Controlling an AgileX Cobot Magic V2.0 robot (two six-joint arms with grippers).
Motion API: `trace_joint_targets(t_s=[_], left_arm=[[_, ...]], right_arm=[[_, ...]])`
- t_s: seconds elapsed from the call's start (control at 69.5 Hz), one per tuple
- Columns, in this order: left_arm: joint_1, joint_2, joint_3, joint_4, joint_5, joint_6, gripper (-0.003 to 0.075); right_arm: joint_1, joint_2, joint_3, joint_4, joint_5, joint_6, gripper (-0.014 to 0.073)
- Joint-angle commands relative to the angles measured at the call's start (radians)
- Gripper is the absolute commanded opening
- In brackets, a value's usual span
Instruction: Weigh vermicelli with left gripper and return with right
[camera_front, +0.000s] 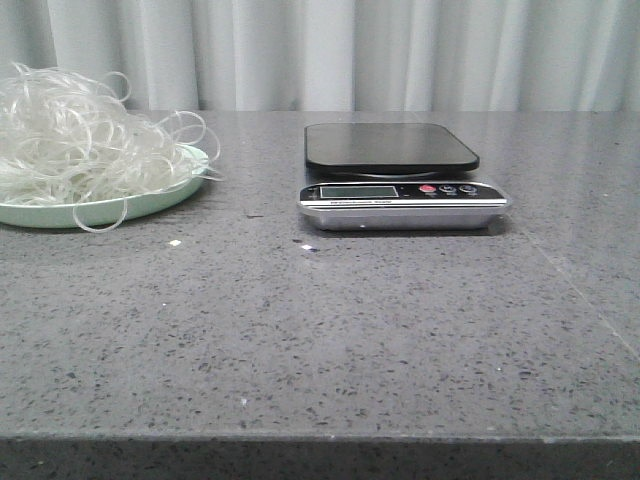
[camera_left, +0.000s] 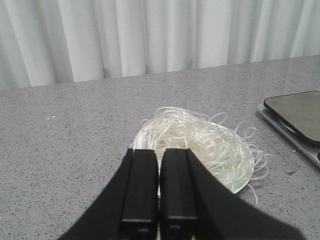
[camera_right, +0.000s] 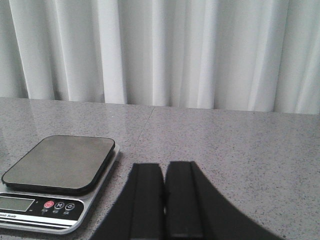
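Note:
The vermicelli (camera_front: 70, 135) is a fluffy whitish tangle heaped on a pale green plate (camera_front: 150, 200) at the table's left. In the left wrist view the vermicelli (camera_left: 200, 140) lies just beyond my left gripper (camera_left: 160, 152), which is shut and empty, above the near side of the plate. The scale (camera_front: 400, 180), with a dark platform and a silver front, stands at the centre of the table with nothing on it. My right gripper (camera_right: 164, 167) is shut and empty, hanging over bare table beside the scale (camera_right: 60, 175). Neither gripper appears in the front view.
Grey speckled stone table (camera_front: 320, 330) with a white curtain (camera_front: 350, 50) behind it. A few small crumbs (camera_front: 175, 243) lie in front of the plate. Stray noodle loops hang over the plate's rim.

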Motion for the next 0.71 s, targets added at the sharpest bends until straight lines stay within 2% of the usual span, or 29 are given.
trace_joint_targets(t_s=[0.0, 0.144, 0.274, 0.374, 0.691], left_arm=[[0.004, 0.004, -0.018, 0.0, -0.08, -0.004, 0.0136], [0.093, -0.01, 0.017, -0.128, -0.091, 0.007, 0.0136], [0.186, -0.052, 0.085, -0.194, -0.195, 0.113, 0.0136], [0.235, -0.111, 0.165, -0.201, -0.265, 0.113, 0.0136], [0.252, -0.37, 0.476, -0.201, -0.341, 0.113, 0.0136]], right_arm=[[-0.007, 0.006, -0.027, 0.001, -0.086, -0.009, 0.0151], [-0.007, 0.006, -0.027, 0.001, -0.086, -0.009, 0.0151], [-0.007, 0.006, -0.027, 0.001, -0.085, -0.009, 0.0151], [-0.007, 0.006, -0.027, 0.001, -0.085, -0.009, 0.0151], [-0.007, 0.006, -0.027, 0.001, -0.085, -0.009, 0.0151]])
